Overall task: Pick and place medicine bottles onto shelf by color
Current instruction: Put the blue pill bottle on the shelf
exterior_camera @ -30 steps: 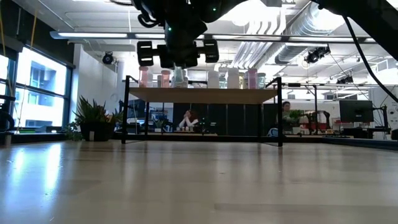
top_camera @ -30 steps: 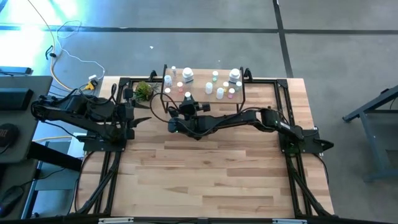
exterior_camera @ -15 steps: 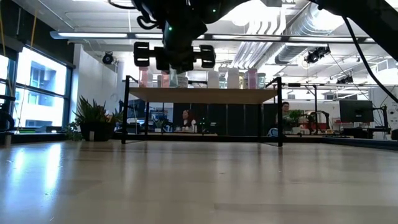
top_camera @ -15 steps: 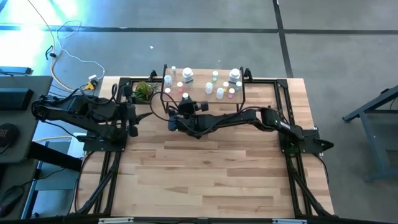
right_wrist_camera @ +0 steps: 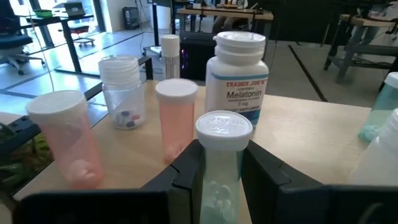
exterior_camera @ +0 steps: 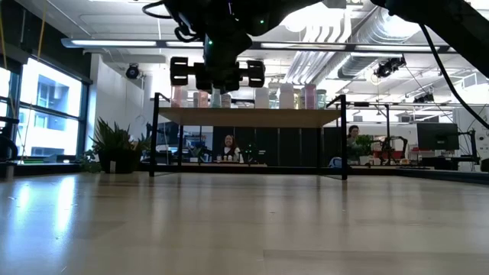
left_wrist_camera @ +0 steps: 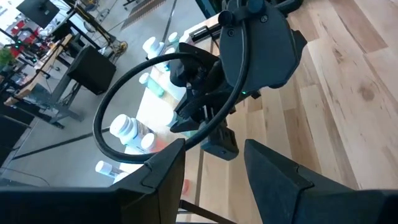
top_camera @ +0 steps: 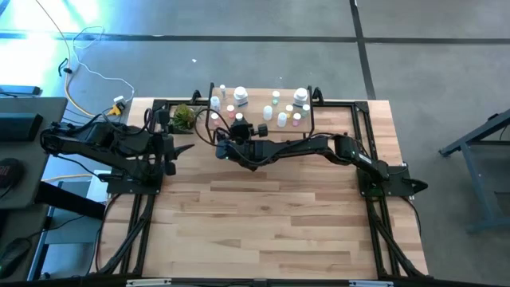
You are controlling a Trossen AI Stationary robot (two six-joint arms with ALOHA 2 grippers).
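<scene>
At the shelf's [top_camera: 307, 108] front left corner, the right gripper [right_wrist_camera: 219, 163] clasps an upright pale-green bottle [right_wrist_camera: 221, 162]. Pink bottles [right_wrist_camera: 176, 118] stand just beyond. The left gripper [left_wrist_camera: 208, 163], fingers parted, waits near the bench's left edge.

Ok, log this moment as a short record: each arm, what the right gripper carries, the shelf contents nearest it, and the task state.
right gripper: shut on a pale green translucent bottle with a white cap, held at the left end of the light-wood shelf on black legs
left gripper: open, waiting at the table's left side
nearest on shelf: two pink translucent bottles, a clear vial with coloured pills, a white Melatonin jar
potted plant: left of shelf
task state: green bottle not yet released
</scene>
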